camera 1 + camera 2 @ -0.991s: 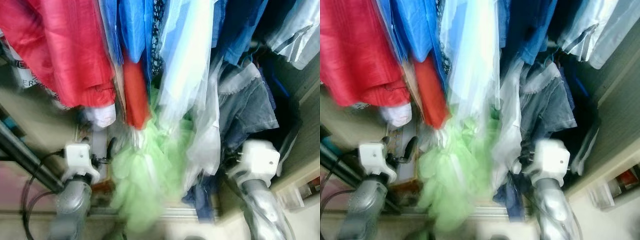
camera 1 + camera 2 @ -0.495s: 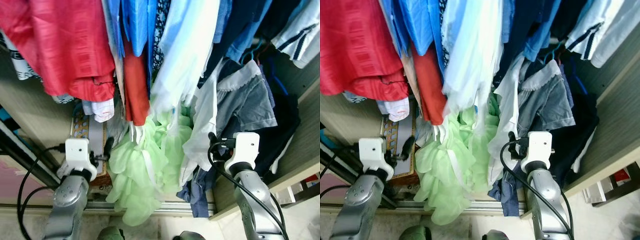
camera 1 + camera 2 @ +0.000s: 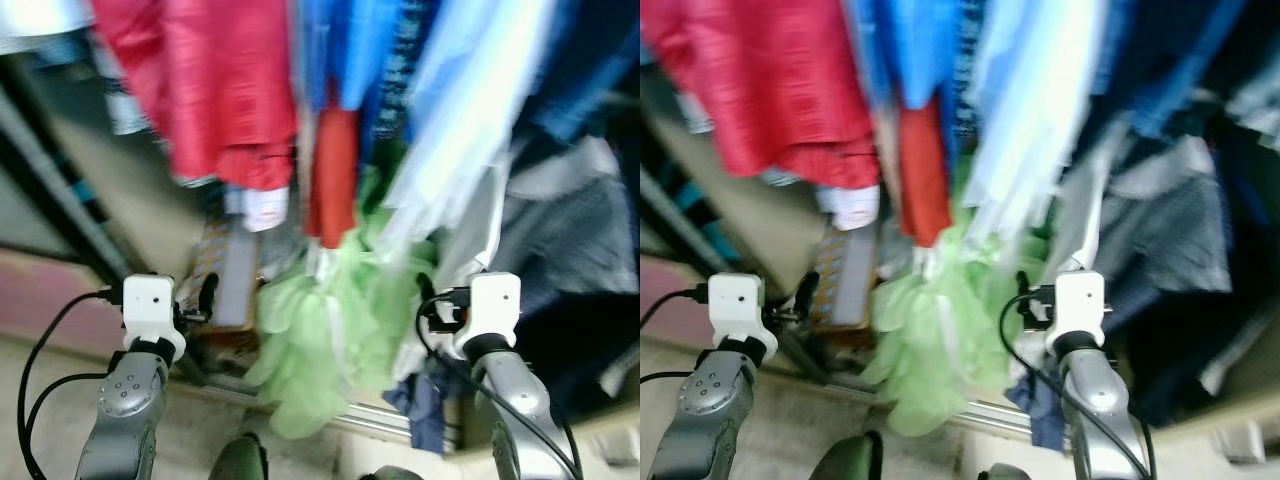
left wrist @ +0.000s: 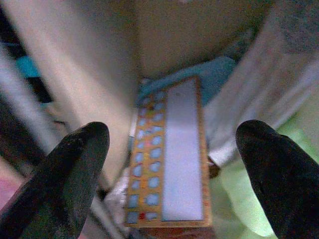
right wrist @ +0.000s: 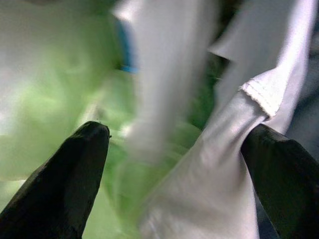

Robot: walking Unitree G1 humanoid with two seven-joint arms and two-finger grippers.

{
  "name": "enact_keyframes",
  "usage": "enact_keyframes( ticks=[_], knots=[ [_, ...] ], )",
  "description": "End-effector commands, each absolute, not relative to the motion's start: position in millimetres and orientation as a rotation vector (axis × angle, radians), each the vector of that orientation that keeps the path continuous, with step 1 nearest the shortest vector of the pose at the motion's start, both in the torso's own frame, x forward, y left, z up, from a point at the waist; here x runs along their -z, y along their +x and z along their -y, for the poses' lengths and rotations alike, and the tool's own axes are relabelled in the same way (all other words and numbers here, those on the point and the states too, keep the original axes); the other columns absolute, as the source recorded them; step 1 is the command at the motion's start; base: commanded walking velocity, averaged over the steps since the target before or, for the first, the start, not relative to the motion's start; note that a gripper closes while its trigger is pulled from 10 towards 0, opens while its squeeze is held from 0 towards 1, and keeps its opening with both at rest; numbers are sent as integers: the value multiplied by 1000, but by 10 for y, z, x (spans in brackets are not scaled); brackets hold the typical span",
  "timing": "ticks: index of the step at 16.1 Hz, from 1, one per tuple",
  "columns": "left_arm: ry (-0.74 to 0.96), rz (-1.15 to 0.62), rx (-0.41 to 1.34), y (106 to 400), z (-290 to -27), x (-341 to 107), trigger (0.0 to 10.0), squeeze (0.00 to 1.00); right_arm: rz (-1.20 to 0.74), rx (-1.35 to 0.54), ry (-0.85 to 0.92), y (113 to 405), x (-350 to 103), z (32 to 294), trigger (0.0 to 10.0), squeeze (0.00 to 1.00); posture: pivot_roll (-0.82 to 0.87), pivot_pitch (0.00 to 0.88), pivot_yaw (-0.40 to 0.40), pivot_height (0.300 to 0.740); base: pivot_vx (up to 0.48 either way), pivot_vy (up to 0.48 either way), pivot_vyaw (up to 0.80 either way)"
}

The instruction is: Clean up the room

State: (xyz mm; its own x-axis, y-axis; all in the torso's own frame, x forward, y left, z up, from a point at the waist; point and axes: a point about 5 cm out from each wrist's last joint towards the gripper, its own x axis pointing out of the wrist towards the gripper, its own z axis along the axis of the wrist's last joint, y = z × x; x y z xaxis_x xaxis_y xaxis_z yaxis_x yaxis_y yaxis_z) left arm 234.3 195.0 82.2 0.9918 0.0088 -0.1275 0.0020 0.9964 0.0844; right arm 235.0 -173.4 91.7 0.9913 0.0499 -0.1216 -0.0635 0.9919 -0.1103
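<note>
Facing: a wardrobe full of hanging clothes, both my arms raised toward it; the head views are blurred.
Left gripper (image 4: 167, 174): spread wide and holding nothing, aimed at the patterned box (image 4: 169, 159) on the wardrobe floor, not touching it.
Right gripper (image 5: 174, 169): released too, fingers wide apart, with a pale grey garment (image 5: 224, 164) hanging between them and the light green dress (image 3: 330, 340) just behind; I cannot tell if either finger touches cloth.
Task's thing: no single item is clearly marked; the box sits at about 1 o'clock from my left wrist, under the red garment (image 3: 215, 90).
Risk: my right fingers could snag the grey hem or the green frills, tugging clothes off the rail if I push forward blind.
Risk, left: the black cable (image 3: 45, 350) looping off my left arm could catch.
Edges: wardrobe side panel (image 4: 75, 64) close beside the box; sliding track (image 3: 370, 425) at 6 o'clock.
Open room: mostly backward and down toward the floor.
</note>
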Motion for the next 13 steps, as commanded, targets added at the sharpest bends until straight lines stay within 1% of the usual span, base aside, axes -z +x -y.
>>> enact_keyframes(
  ticks=[1, 5, 9, 10, 11, 12, 13],
  knots=[
    [82, -127, -14, 2317, -1956, -828, 10000, 0, -102, -70, -127, 2339, -953, 1736, 10000, 0, -17, 85, -42, 740, 0, 0, 800],
    [73, -148, -34, 2302, -1934, -810, 10000, 0, -94, -105, -119, 2386, -963, 1696, 10000, 0, -1, 76, -58, 740, 0, 0, 800],
    [64, -190, 29, 2259, -1889, -732, 10000, 0, -109, -138, -92, 2375, -950, 1667, 10000, 0, -3, 75, -58, 740, 0, 0, 800],
    [67, -190, 38, 2253, -1873, -727, 10000, 0, -172, -228, -48, 2259, -902, 1613, 10000, 0, -6, 76, -56, 740, 0, 0, 800],
    [65, -190, 40, 2259, -1872, -728, 10000, 0, -192, -318, -38, 2166, -899, 1556, 10000, 0, -10, 78, -55, 740, 0, 0, 800],
    [65, -190, 42, 2262, -1871, -729, 10000, 0, -191, -349, -36, 2137, -910, 1538, 10000, 0, -10, 78, -55, 740, 0, 0, 800],
    [65, -191, 42, 2269, -1878, -726, 10000, 0, -199, -439, -40, 2072, -922, 1485, 10000, 0, -17, 79, -55, 740, 0, 0, 800]
  ],
)
